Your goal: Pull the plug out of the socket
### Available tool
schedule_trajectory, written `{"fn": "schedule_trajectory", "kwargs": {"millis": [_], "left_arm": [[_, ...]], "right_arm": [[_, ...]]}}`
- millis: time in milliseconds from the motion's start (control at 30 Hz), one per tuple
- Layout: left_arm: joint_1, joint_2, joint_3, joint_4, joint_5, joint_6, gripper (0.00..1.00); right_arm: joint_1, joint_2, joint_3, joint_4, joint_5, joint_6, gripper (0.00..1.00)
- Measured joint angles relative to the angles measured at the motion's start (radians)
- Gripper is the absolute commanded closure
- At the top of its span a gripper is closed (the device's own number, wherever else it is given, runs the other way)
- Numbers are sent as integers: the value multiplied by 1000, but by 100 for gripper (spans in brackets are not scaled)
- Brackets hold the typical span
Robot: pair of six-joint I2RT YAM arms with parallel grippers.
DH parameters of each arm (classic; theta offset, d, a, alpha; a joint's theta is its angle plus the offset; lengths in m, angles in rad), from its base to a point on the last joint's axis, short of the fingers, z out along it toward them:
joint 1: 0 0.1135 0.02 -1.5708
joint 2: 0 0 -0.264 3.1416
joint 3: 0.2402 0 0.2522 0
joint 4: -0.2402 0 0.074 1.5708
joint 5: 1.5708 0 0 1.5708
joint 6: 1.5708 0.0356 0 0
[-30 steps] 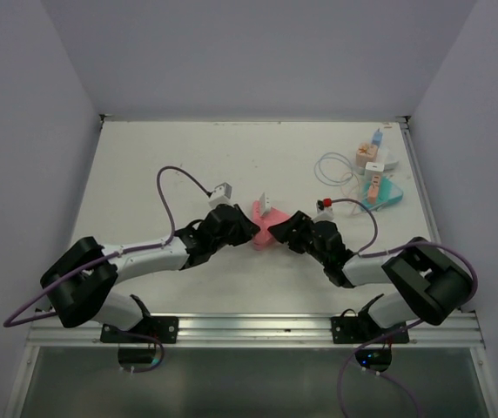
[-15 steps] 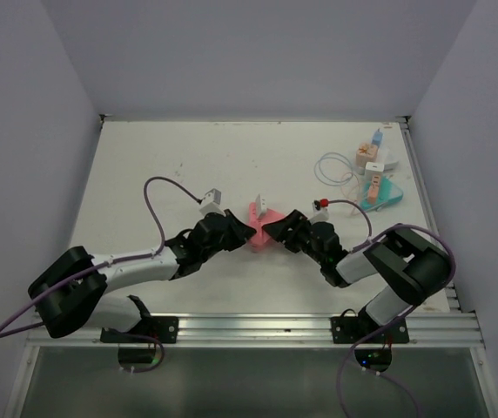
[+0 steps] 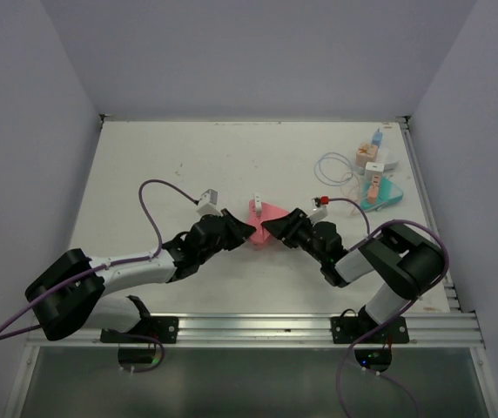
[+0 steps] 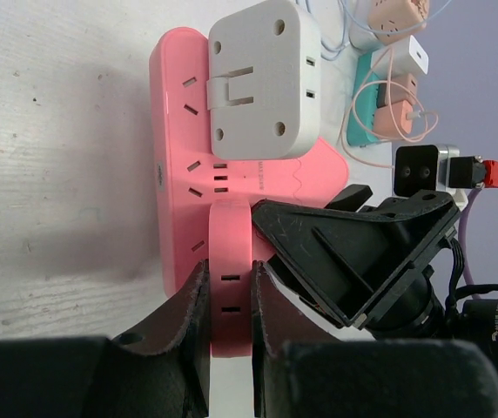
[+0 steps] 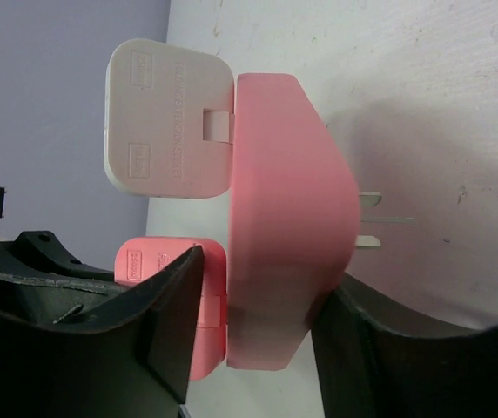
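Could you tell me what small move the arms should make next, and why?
Probably the left gripper should draw the pink plug straight out while the right gripper holds the pink socket block firm: the left is shut on its part and the right is still closing, and the plug looks fully seated.

Both arms are stretched low and inward, the left gripper (image 3: 240, 233) clamped and right gripper (image 3: 272, 228) closing, tips facing.

White table (image 3: 144, 165) bears teal power strip (image 3: 381, 195) and small chargers (image 3: 366, 156)
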Motion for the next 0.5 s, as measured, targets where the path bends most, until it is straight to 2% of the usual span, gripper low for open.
{"fn": "schedule_trajectory", "kwargs": {"millis": [367,467,500], "left_arm": [[0,0,0,3,-6,-2,100],[0,0,0,2,-4,-12,100],[0,-1,0,2,-2,-19,100]], "right_arm": [[-6,-60,0,-74,4,-68,75],[-6,-108,1,-137,8,-101,86],[-5,-133,2,-167,9,-116,93]]}}
